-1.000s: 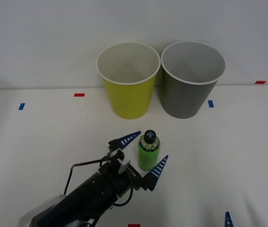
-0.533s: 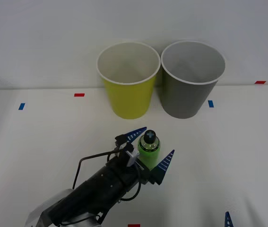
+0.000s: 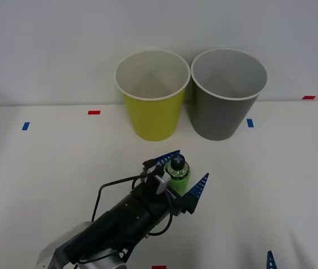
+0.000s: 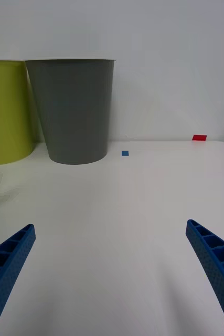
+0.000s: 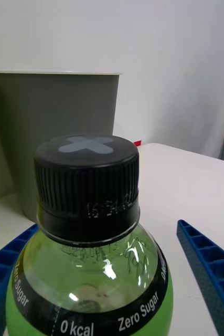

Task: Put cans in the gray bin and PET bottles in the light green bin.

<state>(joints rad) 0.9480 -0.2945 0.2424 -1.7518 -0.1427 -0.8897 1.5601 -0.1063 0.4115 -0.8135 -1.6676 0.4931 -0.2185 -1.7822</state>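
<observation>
Plain white wall behind, white desk in front, marked with small red and blue tape tabs. On the desk, at the back: one light green bin and one gray bin, upright, side by side and nearly touching, both showing pale insides with nothing visible in them. Nearer us: one PET bottle, green-bodied with a black screw cap, upright, in front of the gap between the two bins and apart from both. Left pincer: spread, one blue ribbed finger on each side of the bottle; in the left wrist view the bottle sits deep between the fingers, one finger close against its side and the other with a visible gap, so we judge it not yet clamped. Right pincer: spread, low over bare desk on the right, facing the gray bin, idle. Risks, as we judge them: the near finger may nudge the upright bottle over before the far one arrives; a grip high on the rounded shoulder below the cap may slip; and since the bins stand so close together, a careless release could drop the bottle in the gray bin or clip a white rim.
</observation>
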